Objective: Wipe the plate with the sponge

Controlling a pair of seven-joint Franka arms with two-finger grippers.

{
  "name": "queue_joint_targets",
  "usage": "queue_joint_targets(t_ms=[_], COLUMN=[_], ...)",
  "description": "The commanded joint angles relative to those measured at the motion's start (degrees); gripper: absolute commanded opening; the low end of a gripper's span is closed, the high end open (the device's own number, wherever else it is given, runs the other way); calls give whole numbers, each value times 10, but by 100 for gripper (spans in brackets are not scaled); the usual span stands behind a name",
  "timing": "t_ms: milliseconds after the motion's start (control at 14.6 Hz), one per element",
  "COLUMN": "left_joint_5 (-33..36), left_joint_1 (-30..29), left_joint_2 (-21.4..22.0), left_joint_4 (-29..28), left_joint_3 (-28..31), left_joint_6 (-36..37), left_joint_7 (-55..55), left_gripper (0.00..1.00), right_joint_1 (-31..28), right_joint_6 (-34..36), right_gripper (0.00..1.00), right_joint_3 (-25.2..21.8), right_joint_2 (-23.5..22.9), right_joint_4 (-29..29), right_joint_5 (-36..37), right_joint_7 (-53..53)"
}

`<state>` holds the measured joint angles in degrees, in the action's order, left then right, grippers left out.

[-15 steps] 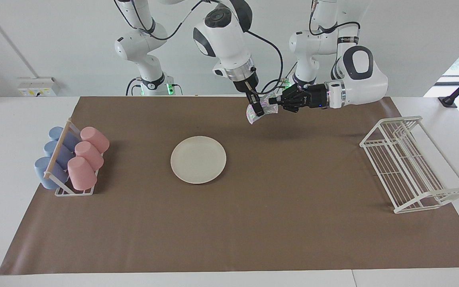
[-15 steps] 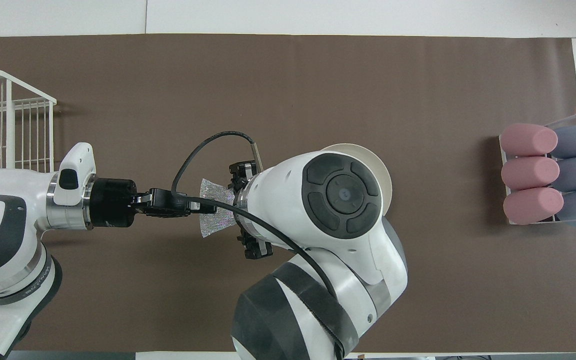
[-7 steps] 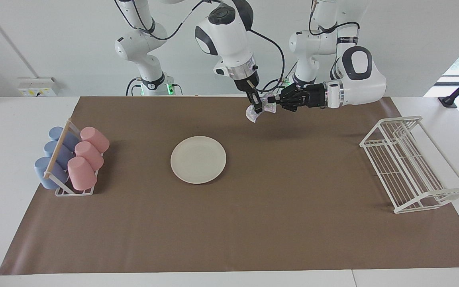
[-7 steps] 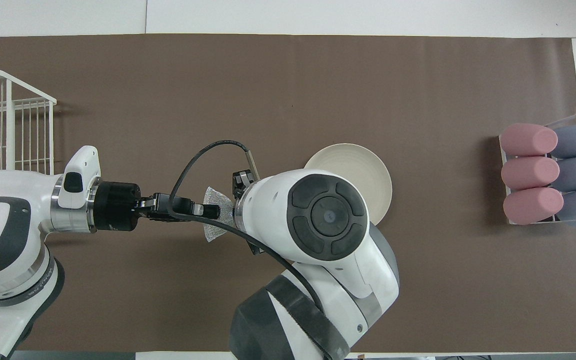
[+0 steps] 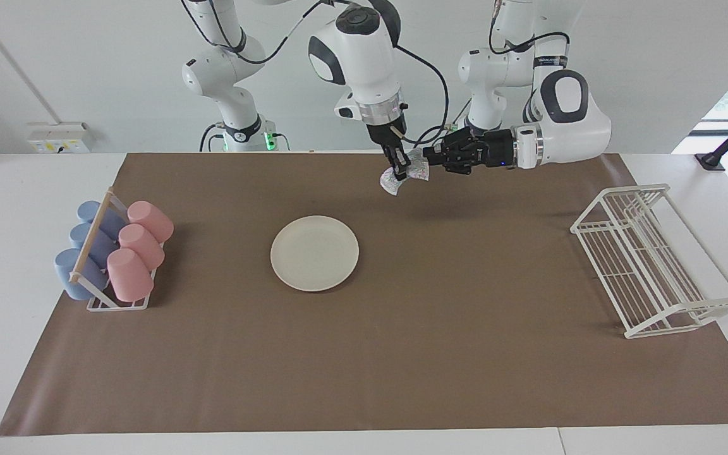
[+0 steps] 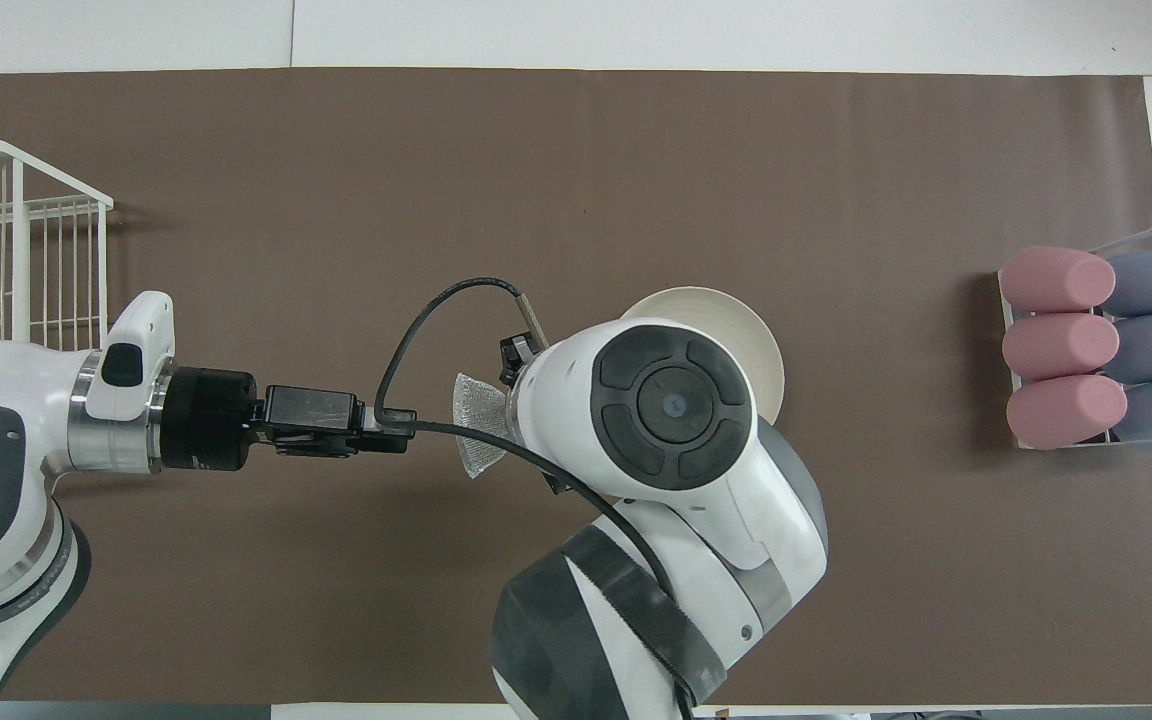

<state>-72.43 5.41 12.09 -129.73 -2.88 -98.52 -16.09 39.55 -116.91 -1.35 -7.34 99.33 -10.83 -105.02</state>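
Observation:
The cream-white plate [image 5: 315, 253] lies flat on the brown mat at mid-table; in the overhead view the right arm covers most of it and only its rim [image 6: 726, 312] shows. The silvery-grey sponge [image 5: 394, 179] hangs in the air over the mat, between the plate and the robots' bases; it also shows in the overhead view [image 6: 476, 437]. My right gripper [image 5: 400, 168] points down and is shut on the sponge's top edge. My left gripper [image 5: 428, 158] lies level beside the sponge, open and empty, a small gap away from it [image 6: 398, 438].
A rack of pink and blue cups [image 5: 114, 253] stands at the right arm's end of the mat [image 6: 1096, 345]. A white wire dish rack [image 5: 648, 259] stands at the left arm's end [image 6: 16, 240].
The left gripper has let go of the sponge. The right gripper now holds the sponge alone and has shifted slightly toward the plate.

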Motion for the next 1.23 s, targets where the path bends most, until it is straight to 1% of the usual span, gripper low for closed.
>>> queue_joint_targets(t_ms=[0,69,137,206,343,480,617,754,960,1166], left_joint_5=[54,63,89,125,199,261,300,350,452,556], left_joint_1=[-6,-8,-15,-23,-25,-25,-29,-31,-23,-9], left_joint_2=[8,7,6,2,-9,-29,-36,-37,-45,-45], left_joint_4=[23,32,38,55,90,129,148,163,182,191], left_joint_3=[0,0,0,-1,-1,-1,1,1,0,0], left_joint_6=[-35,-37,-40,-40,-42,-41,-41,-41,-39,-28], left_joint_7=[54,68,81,100,158,190,212,222,223,223], left_gripper=[100,100,100,100,100,100,100,100,100,100], right_joint_1=[-40,-57,-63,-63,-79,-100,-101,-99,-99,-101], right_joint_6=[-29,-91,-147,-188,-225,-245,-249,-249,-249,-255], right_gripper=[0,0,0,0,0,0,0,0,0,0], right_joint_3=[4,4,4,4,4,4,4,4,4,4], right_joint_2=[21,15,13,11,13,7,0,-8,-14,-34], right_joint_4=[67,108,146,174,215,239,257,266,279,283], right_joint_5=[9,9,9,9,9,8,8,4,0,0], right_joint_7=[66,96,108,111,151,196,199,197,196,199])
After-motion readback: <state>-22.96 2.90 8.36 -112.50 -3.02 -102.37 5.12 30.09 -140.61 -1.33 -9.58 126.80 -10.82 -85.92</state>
